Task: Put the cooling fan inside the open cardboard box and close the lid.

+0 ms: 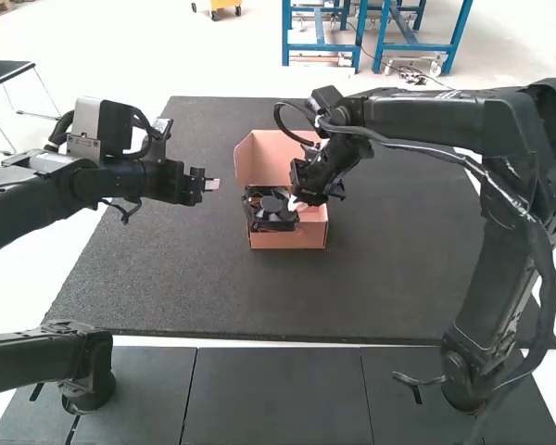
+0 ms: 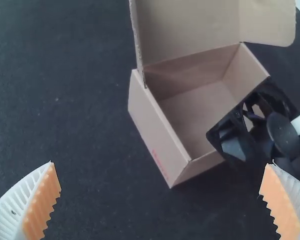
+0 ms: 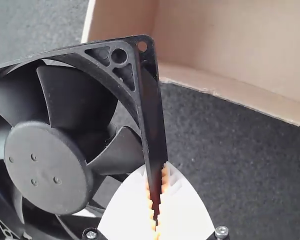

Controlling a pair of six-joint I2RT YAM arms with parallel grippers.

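An open brown cardboard box (image 1: pixel 301 236) stands in the middle of the black mat, its lid (image 1: pixel 269 158) raised at the back. A black square cooling fan (image 1: pixel 271 209) hangs tilted over the box's opening, with my right gripper (image 1: pixel 302 197) shut on its frame edge (image 3: pixel 151 130). In the left wrist view the fan (image 2: pixel 260 130) sits at the box's (image 2: pixel 155 135) right side, above the bare box floor. My left gripper (image 1: pixel 204 185) hovers to the left of the box, open, its orange-padded fingers (image 2: pixel 40 202) spread wide with nothing between them.
A black foam mat (image 1: pixel 167 278) covers the table around the box. Black table panels (image 1: pixel 269 389) lie along the front edge, with the arm bases at both front corners.
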